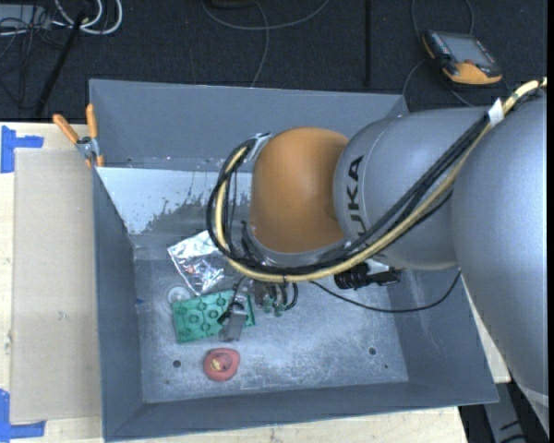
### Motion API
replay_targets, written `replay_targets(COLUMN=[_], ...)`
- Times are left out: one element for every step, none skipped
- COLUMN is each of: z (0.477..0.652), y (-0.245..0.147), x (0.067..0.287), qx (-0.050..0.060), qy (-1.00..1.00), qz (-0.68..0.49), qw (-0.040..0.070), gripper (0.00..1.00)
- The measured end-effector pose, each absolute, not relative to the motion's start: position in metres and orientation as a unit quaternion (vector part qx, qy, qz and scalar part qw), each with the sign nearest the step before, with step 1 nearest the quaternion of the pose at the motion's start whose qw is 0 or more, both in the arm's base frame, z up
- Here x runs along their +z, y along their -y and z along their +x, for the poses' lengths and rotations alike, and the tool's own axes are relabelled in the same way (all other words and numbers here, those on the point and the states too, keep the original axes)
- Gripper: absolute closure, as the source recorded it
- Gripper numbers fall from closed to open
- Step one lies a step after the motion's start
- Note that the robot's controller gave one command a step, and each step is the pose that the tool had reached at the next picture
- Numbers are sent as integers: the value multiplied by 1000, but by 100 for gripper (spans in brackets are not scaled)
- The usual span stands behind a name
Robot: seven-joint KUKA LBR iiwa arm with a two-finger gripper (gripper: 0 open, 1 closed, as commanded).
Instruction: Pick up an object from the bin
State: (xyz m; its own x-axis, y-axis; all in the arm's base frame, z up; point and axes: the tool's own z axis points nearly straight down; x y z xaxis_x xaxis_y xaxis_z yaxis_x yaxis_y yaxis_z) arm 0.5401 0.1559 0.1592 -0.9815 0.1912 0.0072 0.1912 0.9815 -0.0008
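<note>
My gripper [231,326] reaches down at the left middle of the bin floor, its dark fingers at the right end of a green studded block [197,317]. The block lies flat, and whether the fingers touch or enclose it I cannot tell. A crumpled silver foil wrapper [198,258] lies just above the block, toward the back wall. A small round pink and yellow thing [222,364] rests on the floor below the gripper, apart from it. A small clear roundish piece [174,295] sits at the block's upper left.
The arm with its orange cover and looping cables hangs over the bin's centre and right, hiding the floor beneath. Bare grey floor shows along the front and lower right. Sloped bin walls rise on all sides.
</note>
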Motion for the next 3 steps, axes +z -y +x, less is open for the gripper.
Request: replay_targets(z=[570,574,569], y=[-164,-165,-185], x=[69,75,215], qx=[0,-1,0], qy=[956,957,955], qz=[292,290,298], qw=[0,-6,-5], gripper=[0,100,100])
